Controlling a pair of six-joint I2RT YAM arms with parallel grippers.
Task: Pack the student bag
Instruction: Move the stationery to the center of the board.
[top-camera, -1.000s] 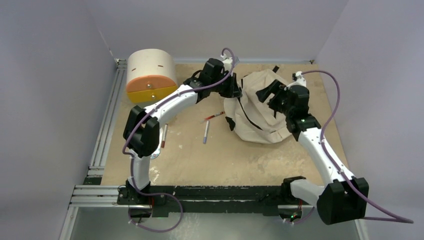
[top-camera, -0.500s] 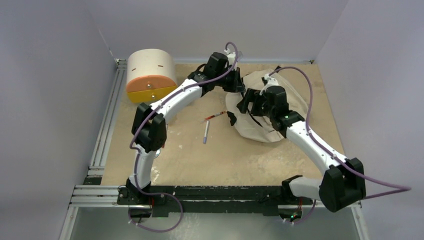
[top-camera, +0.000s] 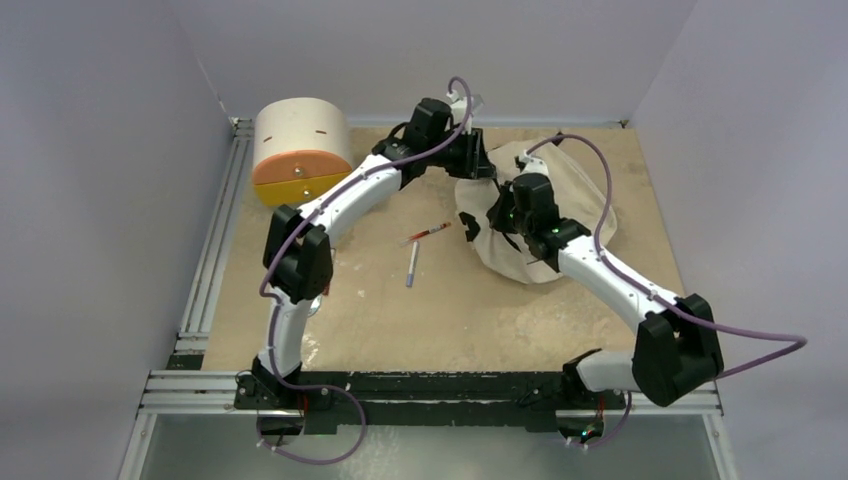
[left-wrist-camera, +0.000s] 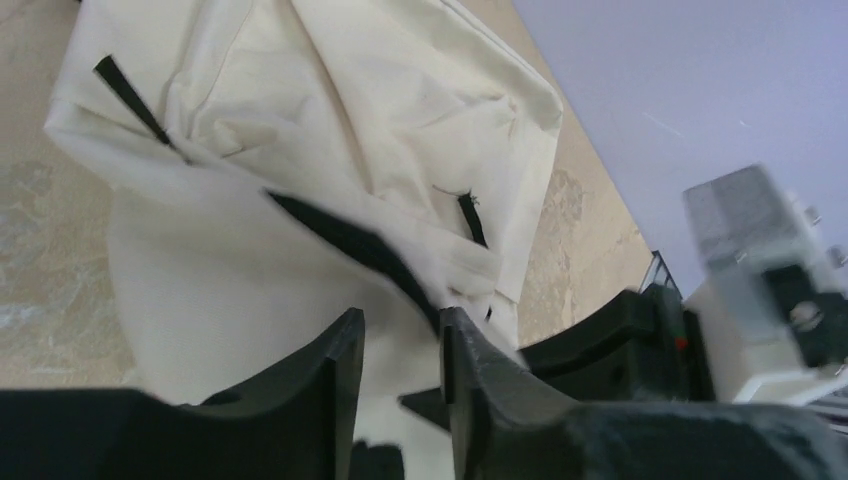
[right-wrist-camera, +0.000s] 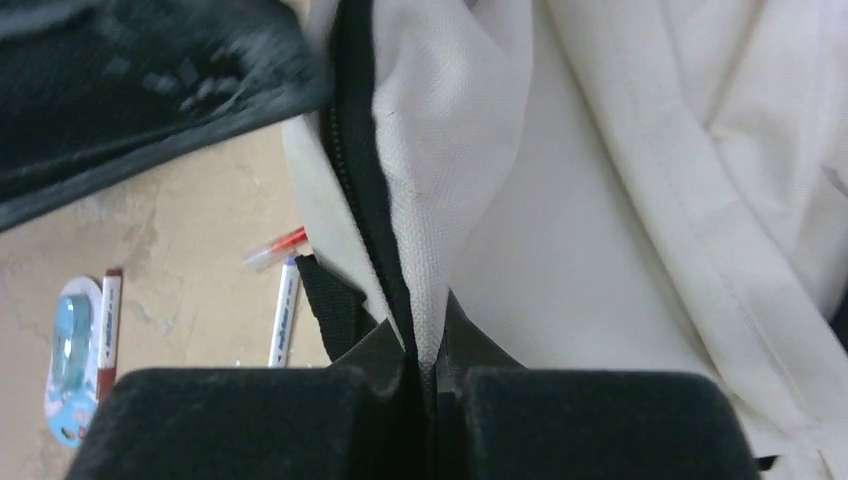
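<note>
The student bag (top-camera: 575, 190), cream fabric with black zipper lines, lies crumpled at the back right of the table. My right gripper (right-wrist-camera: 425, 345) is shut on the bag's cream edge (right-wrist-camera: 440, 200) beside the black zipper, at the bag's left side (top-camera: 500, 215). My left gripper (left-wrist-camera: 400, 322) hovers at the bag's upper left corner (top-camera: 485, 168). Its fingers stand a little apart, and the bag's fabric (left-wrist-camera: 300, 110) lies behind them, not pinched. A black zipper line runs up to its right fingertip (left-wrist-camera: 452, 325).
A red pen (top-camera: 428, 233) and a white pen (top-camera: 411, 265) lie on the table left of the bag. The right wrist view also shows a red-capped marker (right-wrist-camera: 108, 310) and a light blue item (right-wrist-camera: 72, 345). A cream drawer box (top-camera: 300, 150) stands at the back left.
My right gripper swung left over the bag and shut on its zipper edge. My left gripper, shut before, has parted its fingers slightly and shifted a little.
</note>
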